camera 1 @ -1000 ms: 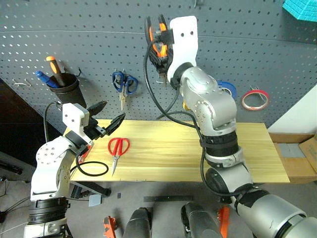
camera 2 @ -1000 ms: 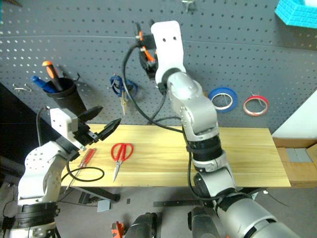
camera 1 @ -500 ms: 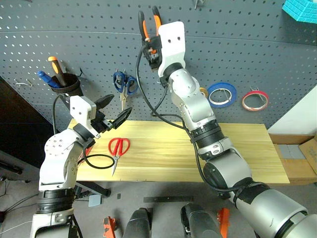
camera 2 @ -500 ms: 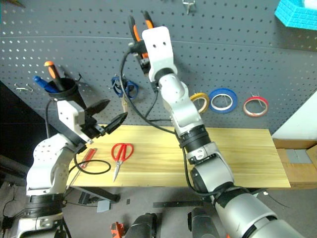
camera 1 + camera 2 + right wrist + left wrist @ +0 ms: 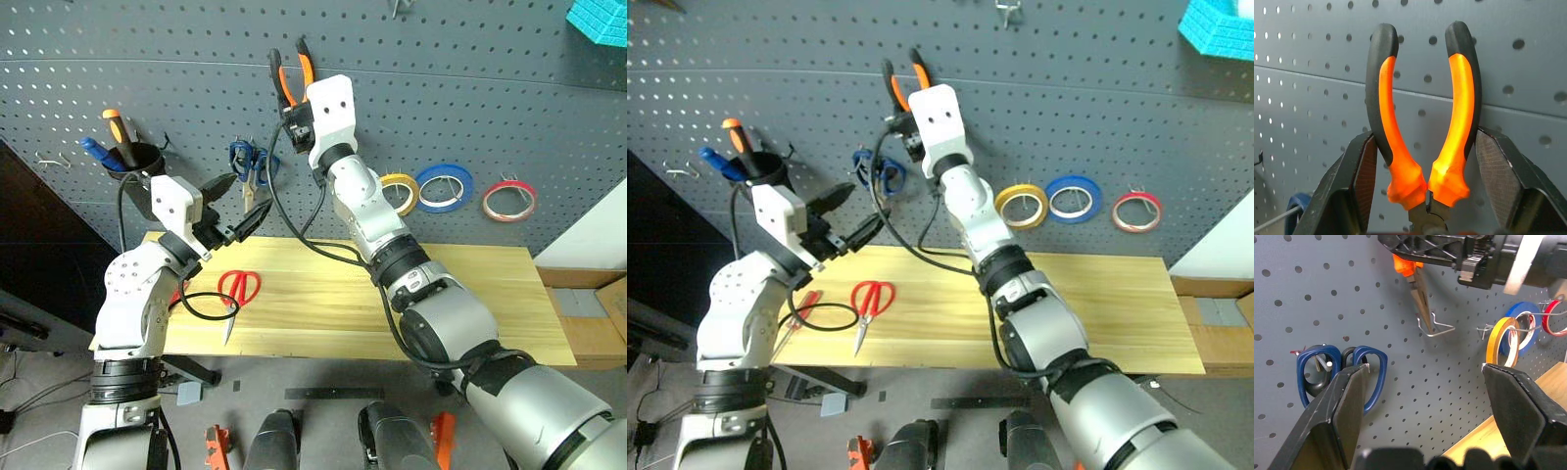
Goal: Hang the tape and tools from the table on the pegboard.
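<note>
Nearest on the table (image 5: 470,294), red scissors (image 5: 233,292) and a red screwdriver (image 5: 795,315) were seen lying flat beside a black cable loop (image 5: 201,305). Above them the left gripper (image 5: 232,208) was held with fingers spread wide – nothing between them. Farther back, at the pegboard (image 5: 490,88), the pliers (image 5: 1422,117) were clamped by the handles between the right gripper's (image 5: 294,108) fingers, nose down, the tip just beside a wire hook (image 5: 1436,327). The yellow tape (image 5: 399,193) hung on the board – next to a blue roll (image 5: 444,187) and a red roll (image 5: 507,200)
</note>
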Action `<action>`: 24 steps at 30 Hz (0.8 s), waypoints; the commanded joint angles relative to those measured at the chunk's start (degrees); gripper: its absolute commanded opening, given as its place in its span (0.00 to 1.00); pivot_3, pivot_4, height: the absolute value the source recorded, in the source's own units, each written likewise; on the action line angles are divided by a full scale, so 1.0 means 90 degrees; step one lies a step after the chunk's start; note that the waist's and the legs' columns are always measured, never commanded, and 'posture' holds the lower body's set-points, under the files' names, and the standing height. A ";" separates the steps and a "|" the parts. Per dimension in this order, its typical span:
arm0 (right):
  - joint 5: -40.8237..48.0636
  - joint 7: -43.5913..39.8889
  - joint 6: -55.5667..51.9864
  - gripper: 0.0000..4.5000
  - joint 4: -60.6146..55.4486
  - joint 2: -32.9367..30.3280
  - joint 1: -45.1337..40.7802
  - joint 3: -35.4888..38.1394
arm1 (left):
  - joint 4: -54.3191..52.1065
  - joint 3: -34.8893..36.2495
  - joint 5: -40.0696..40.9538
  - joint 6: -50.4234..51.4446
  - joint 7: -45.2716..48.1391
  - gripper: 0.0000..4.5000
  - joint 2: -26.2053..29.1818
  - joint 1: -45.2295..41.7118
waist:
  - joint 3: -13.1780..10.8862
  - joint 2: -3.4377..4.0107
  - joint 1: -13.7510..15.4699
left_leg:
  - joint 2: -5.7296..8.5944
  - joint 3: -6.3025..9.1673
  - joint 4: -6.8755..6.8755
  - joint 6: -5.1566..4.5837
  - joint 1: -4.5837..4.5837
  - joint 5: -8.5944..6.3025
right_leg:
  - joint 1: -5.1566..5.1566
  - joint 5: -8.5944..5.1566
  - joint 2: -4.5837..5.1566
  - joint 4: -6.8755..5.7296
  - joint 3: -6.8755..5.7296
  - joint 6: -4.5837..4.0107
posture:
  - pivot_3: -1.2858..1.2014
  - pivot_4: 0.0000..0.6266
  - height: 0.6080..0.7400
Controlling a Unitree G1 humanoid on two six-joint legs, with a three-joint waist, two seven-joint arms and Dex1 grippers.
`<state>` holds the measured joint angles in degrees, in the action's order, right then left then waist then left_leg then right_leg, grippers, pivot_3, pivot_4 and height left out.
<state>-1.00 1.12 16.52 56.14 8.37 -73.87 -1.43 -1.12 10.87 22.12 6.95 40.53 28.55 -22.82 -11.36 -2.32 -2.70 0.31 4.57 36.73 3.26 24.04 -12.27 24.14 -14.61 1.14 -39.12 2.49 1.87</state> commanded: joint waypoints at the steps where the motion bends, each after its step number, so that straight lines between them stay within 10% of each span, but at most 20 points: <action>1: -0.0013 0.0055 0.0361 0.56 -0.0077 -0.0068 -0.0284 0.0099 | -0.0041 0.0029 0.0003 -0.0112 -0.0044 0.88 -0.0015 -0.0121 | 0.0000 0.0000 0.0016 | 0.0000 0.0000 0.0000 0.0000 0.0000 0.0000 | 0.0000 0.0000 0.0000 0.0000 0.0000 0.0000 | 0.55 0.22 1.00; 24: -0.0828 0.0754 0.0328 0.56 0.0975 -0.0481 0.0383 -0.0136 | 0.0338 -0.0163 -0.0234 -0.0390 -0.0091 0.88 -0.0146 -0.0307 | -0.0005 0.0008 0.0114 | 0.0001 -0.0002 -0.0003 0.0000 -0.0010 0.0000 | -0.0007 0.0000 -0.0002 0.0000 0.0003 0.0000 | 0.55 0.24 1.00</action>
<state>-8.14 6.60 20.78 65.49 4.39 -70.11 -3.15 2.78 9.26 20.13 5.27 39.66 27.22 -24.40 -11.41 -2.24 -1.67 0.31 4.56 36.71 3.26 23.95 -12.26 24.07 -14.61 1.12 -39.12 2.51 1.87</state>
